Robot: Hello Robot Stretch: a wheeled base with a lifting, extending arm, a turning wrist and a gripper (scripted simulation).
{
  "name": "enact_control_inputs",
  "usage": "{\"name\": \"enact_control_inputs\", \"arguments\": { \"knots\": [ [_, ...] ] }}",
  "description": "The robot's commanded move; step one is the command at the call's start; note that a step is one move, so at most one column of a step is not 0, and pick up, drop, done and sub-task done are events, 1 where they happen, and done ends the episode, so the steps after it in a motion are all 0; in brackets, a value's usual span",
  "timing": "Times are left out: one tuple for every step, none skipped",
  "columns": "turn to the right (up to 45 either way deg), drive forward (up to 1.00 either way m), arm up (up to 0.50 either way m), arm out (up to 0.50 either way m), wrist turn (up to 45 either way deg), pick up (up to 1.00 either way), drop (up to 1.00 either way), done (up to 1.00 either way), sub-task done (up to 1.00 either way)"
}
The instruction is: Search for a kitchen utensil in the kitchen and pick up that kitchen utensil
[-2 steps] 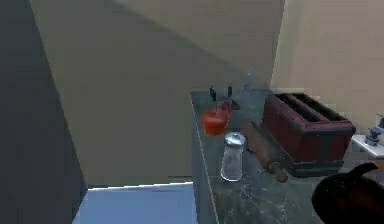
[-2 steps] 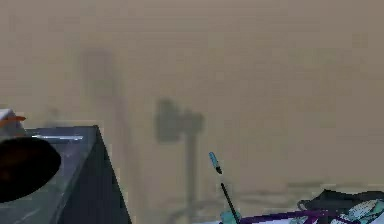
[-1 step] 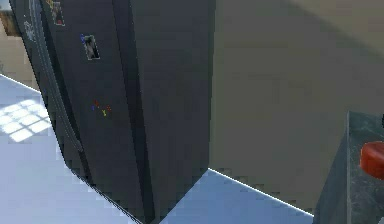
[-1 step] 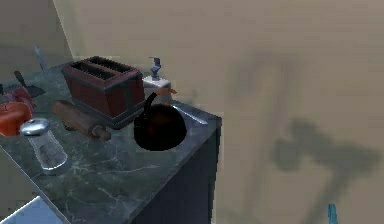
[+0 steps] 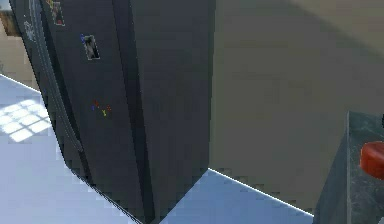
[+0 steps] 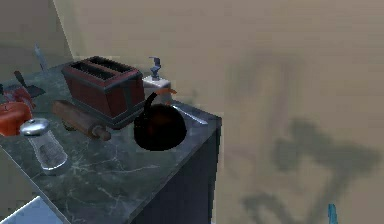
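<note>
A dark marble counter [image 6: 110, 175] carries several kitchen items in the arm side view. A brown wooden rolling pin [image 6: 80, 119] lies in front of a dark red toaster [image 6: 103, 88]. A round black kettle [image 6: 160, 127] stands near the counter's corner. A glass shaker with a metal top [image 6: 43, 143] stands at the near edge. A red item [image 6: 12, 112] sits at the left edge, with a thin dark handle [image 6: 21, 78] rising behind it. The forward view's right edge has a red object [image 5: 373, 158] on the grey counter end [image 5: 352, 175].
A tall dark fridge [image 5: 130, 100] stands against the tan wall [image 5: 290, 90], with pale blue floor [image 5: 40, 180] before it. A white dispenser bottle [image 6: 157, 79] stands behind the kettle. A small blue tip [image 6: 331, 213] pokes up at the arm side view's bottom right.
</note>
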Motion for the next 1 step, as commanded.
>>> {"name": "enact_control_inputs", "arguments": {
  "knots": [
    [0.0,0.0,0.38,0.0,0.0,0.0,0.0,0.0,0.0]
  ]
}}
